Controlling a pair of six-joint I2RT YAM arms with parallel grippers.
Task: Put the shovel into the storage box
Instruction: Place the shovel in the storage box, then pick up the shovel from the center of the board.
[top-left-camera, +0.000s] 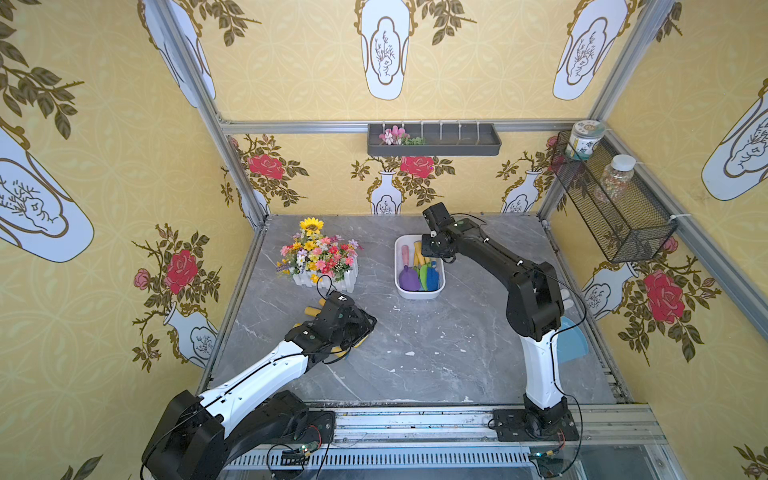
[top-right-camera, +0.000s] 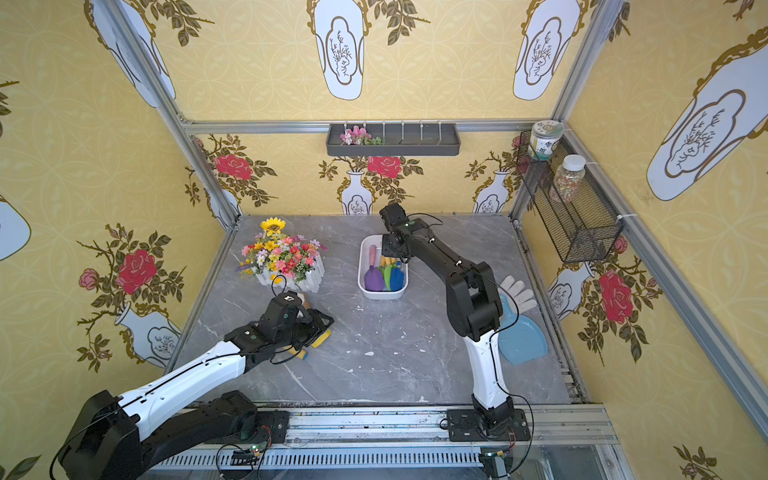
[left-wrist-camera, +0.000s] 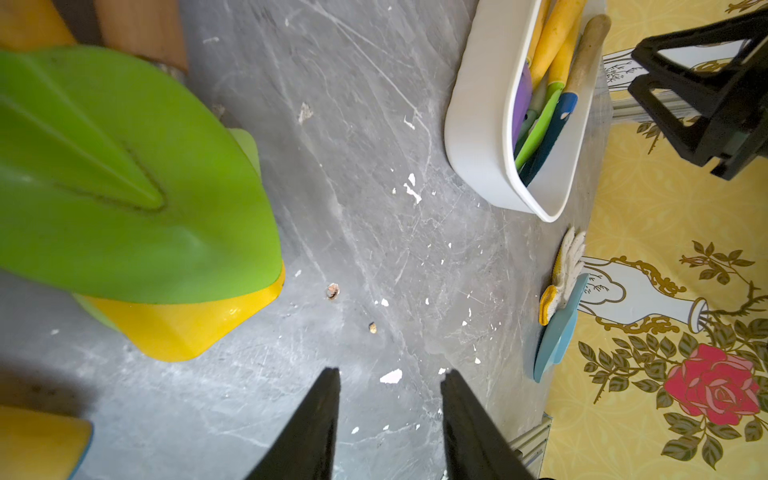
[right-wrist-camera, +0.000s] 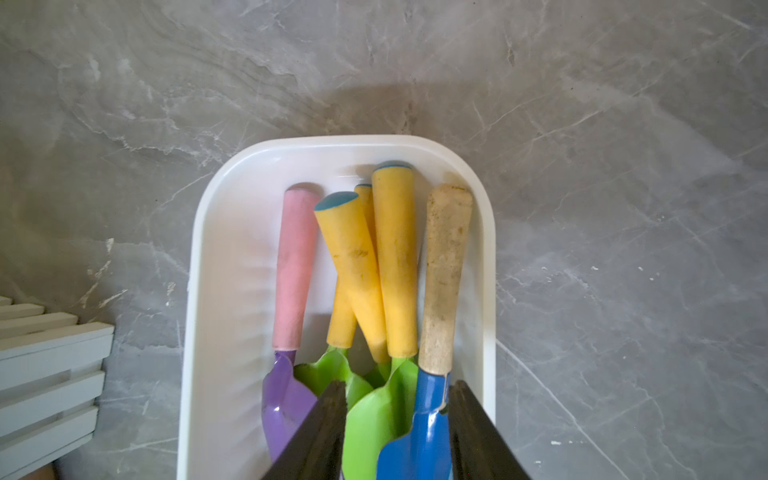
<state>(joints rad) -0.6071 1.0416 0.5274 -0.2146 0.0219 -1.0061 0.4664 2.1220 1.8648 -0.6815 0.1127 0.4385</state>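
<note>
Already the blue shovel (top-left-camera: 432, 280) lies in the storage box (top-left-camera: 419, 295) at frame centre, long axis up-down, beneath the right gripper's (right-wrist-camera: 397, 386) parted jaws; the left gripper (left-wrist-camera: 391, 370), likewise parted, is nearer the green shovel (left-wrist-camera: 124, 166).

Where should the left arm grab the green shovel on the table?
By the handle, from above, fingers across it. The green shovel's blade is broad, curved and stacked on a yellow blade, too wide to pinch. Its ridge points toward the yellow handle, probably its own.
</note>
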